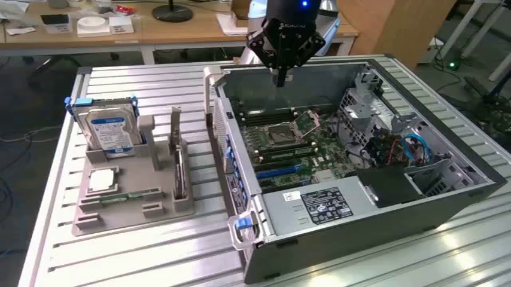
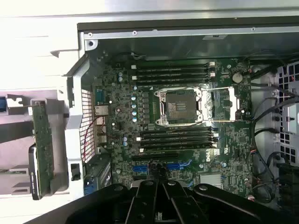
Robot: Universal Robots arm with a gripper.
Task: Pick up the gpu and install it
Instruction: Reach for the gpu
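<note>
Though empty, gripper above motherboard

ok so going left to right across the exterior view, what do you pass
hard drive → gpu standing on edge → motherboard inside the open case → blue cables

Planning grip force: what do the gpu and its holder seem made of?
The gpu: green matte board dotted with small components, probably fibreglass circuit laminate. The holder: uniform dull grey, blocky slotted shapes, likely plastic, perhaps printed.
</note>
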